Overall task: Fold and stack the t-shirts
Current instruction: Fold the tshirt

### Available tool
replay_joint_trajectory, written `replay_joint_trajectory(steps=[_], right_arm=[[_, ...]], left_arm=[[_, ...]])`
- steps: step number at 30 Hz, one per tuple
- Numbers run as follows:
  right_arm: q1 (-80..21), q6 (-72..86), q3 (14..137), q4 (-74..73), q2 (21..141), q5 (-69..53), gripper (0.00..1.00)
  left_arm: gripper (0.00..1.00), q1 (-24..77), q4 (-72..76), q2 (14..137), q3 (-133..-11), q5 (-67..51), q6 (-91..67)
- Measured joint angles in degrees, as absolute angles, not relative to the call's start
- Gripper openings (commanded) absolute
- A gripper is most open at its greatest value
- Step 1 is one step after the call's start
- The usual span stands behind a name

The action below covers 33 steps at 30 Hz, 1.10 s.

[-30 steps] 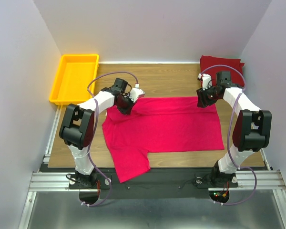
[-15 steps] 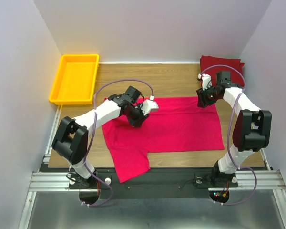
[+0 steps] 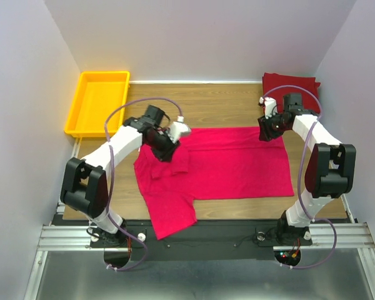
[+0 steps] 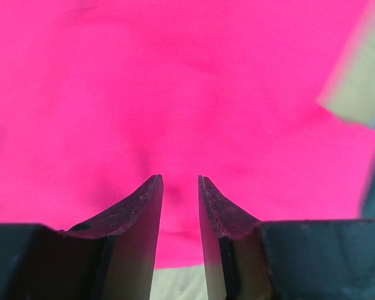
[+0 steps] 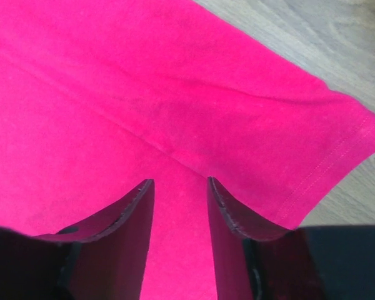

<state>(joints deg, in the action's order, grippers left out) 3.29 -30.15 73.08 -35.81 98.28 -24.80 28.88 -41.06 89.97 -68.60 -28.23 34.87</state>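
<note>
The magenta-pink t-shirt [image 3: 237, 165] lies spread flat on the wooden table, its near sleeve hanging toward the front edge. Its far left sleeve [image 3: 178, 161] lies folded in over the body. My left gripper [image 3: 167, 149] hovers just above that fold, jaws slightly apart and empty, with pink cloth [image 4: 175, 94] under them [image 4: 180, 181]. My right gripper [image 3: 264, 132] is open over the shirt's far right corner [image 5: 325, 144], with nothing between its jaws [image 5: 180, 182]. The crimson red t-shirt [image 3: 292, 83] lies folded at the back right corner.
A yellow plastic tray [image 3: 99, 106] stands empty at the back left. Bare wood [image 3: 219, 106] shows behind the pink shirt. White walls close in the table on both sides and at the back.
My left gripper carried the far left sleeve right over the shirt's body, let it go, and has drawn back left. The sleeve now lies folded in. The right arm has not moved.
</note>
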Motion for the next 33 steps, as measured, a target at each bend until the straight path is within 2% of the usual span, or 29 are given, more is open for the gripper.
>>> replay_joint_trajectory(steps=[6, 15, 20, 22, 26, 27, 33], right_arm=[[3.29, -30.65, 72.29, -36.05, 99.92, -24.38, 0.4], [3.29, -31.57, 71.9, -35.7, 107.68, -19.22, 0.38], [3.29, -30.65, 76.47, -35.97, 111.13, -17.28, 0.38], [3.27, -29.95, 79.29, -35.94, 113.25, -17.12, 0.39], [2.94, -28.47, 86.35, -35.4, 118.1, -17.1, 0.42], [2.9, -28.16, 88.4, -35.27, 119.48, -17.08, 0.46], [2.52, -27.46, 92.47, -35.44, 121.43, -18.52, 0.56]], left_arm=[[0.39, 18.94, -31.42, 91.85, -68.6, -19.88, 29.19], [0.32, 16.43, -23.55, 104.77, -68.38, -14.79, 24.38], [0.28, 13.65, -23.64, 110.85, -75.53, -14.81, 23.27], [0.28, 12.38, -23.59, 115.66, -82.28, -14.92, 23.42], [0.39, 10.35, -24.01, 123.42, -93.93, -15.66, 23.99], [0.45, 9.85, -24.64, 125.32, -97.12, -15.86, 24.27], [0.55, 8.6, -28.73, 127.9, -103.66, -19.42, 26.52]])
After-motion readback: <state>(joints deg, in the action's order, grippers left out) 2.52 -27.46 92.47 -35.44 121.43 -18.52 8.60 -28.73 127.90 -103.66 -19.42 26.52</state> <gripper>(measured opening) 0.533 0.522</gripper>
